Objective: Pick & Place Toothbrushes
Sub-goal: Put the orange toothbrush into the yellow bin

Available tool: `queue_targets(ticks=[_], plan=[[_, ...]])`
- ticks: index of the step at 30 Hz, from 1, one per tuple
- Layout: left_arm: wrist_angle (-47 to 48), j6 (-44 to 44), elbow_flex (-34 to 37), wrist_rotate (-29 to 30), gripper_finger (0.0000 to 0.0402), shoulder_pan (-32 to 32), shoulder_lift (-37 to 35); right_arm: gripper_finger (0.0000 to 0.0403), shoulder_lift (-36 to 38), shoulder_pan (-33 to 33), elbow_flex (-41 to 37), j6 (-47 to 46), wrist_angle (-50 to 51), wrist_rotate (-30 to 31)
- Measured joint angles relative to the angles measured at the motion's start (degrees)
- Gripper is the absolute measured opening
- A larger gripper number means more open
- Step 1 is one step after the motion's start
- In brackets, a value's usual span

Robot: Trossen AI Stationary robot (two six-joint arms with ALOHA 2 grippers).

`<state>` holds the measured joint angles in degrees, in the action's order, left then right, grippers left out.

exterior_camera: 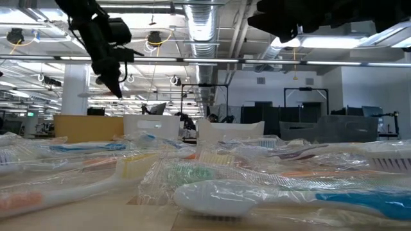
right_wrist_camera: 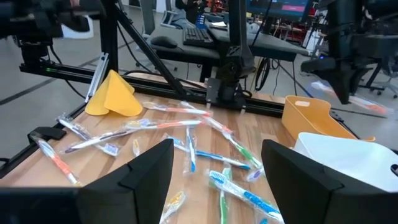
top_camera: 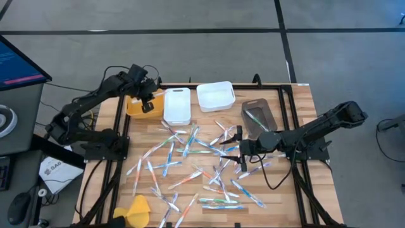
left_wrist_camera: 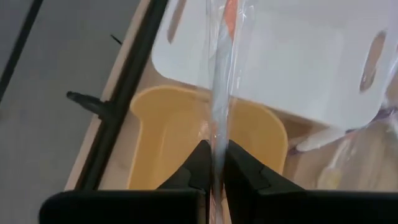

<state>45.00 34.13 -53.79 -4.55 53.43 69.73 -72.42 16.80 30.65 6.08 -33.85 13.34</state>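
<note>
Several toothbrushes in clear wrappers lie scattered flat over the wooden table, also seen in the right wrist view as toothbrushes. My left gripper hangs over the orange bin at the far left, shut on one wrapped toothbrush with an orange part at its far end. My right gripper stands open above the right part of the pile, its fingers level and wide apart with nothing between them. My left gripper pinches the wrapped toothbrush between its two fingers, on the stretch nearest them. The fingers slant steeply down. The toothbrush lies across the fingertips and sticks out on both sides, lifted clear above the orange bin.
Two white bins and a brown bin stand in a row along the far edge, to the right of the orange one. A yellow lump lies at the near left. Black frame rails border the table.
</note>
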Motion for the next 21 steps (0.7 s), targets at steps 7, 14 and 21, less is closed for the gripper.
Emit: queue_targets(ticks=[7, 14, 21], plan=[[-0.2, -1.2, 2.7, 0.2, 0.0015, 5.0, -0.4, 0.0240, 0.0, 0.4, 0.0, -1.5, 0.1, 0.0], [0.0, -1.4, 4.6, -1.3, 0.0015, 7.1, -1.0, 0.0240, 0.0, 1.7, 0.0, -2.7, 0.7, 0.0], [0.0, -1.0, 5.8, -1.2, 0.0015, 7.2, -1.0, 0.0240, 0.0, 3.1, 0.0, -2.7, 1.1, 0.0]])
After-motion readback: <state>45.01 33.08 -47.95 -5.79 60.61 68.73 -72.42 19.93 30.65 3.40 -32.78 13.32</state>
